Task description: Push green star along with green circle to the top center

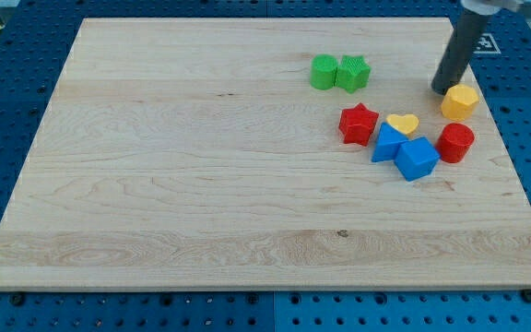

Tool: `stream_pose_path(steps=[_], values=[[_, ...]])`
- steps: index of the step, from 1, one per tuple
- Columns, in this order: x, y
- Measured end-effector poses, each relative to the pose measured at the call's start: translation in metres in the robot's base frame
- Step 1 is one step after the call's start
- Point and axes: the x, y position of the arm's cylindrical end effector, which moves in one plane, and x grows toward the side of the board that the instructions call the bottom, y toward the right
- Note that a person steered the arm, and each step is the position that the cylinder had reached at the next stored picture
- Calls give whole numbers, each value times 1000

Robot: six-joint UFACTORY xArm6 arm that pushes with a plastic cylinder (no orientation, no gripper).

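The green star [353,73] and the green circle [324,72] sit side by side and touching in the upper right part of the wooden board [201,184], the circle on the star's left. My tip [441,89] rests on the board to the right of the star, well apart from it, just left of and above the yellow hexagon [460,100].
Below the green pair lie a red star [359,124], a yellow heart [402,124], a blue triangle [387,145], a blue cube [417,158] and a red cylinder [455,142], clustered together. The board's right edge is near the yellow hexagon.
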Motion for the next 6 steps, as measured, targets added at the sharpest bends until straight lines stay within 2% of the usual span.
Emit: stream_pose_path(steps=[1, 2, 3, 5, 6], values=[[0, -34], [0, -106], [-1, -151], [-11, -71], [-24, -83]])
